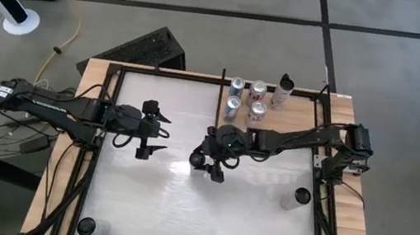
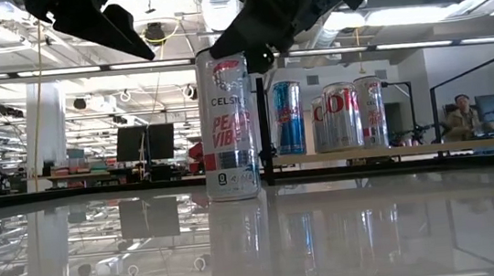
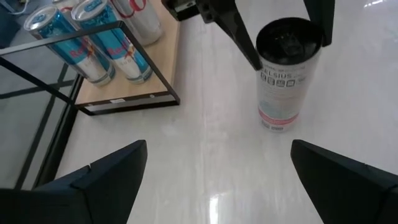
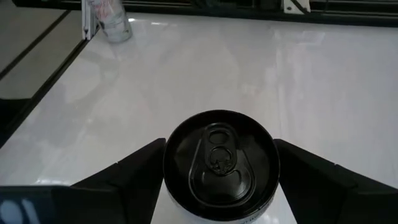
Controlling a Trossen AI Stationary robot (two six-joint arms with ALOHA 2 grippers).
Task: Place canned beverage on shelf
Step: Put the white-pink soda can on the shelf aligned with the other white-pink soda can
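The Celsius can is stood upright on the white worktop, near the middle of it and clear of the shelf. The right gripper is positioned over the can's black top, one finger on each side of the rim. Whether the fingers press the can wall cannot be told; in the low view the can base is seen resting on the worktop. The left gripper is held above the worktop toward its left edge, well apart from the can, with its fingers spread wide and nothing between them.

The shelf, a tan wood panel in black rails, is located at the far right corner of the worktop. Two Red Bull cans, two Coke cans and another Celsius can are stood on it. One further can is stood near the right edge of the worktop, and another at the near left corner.
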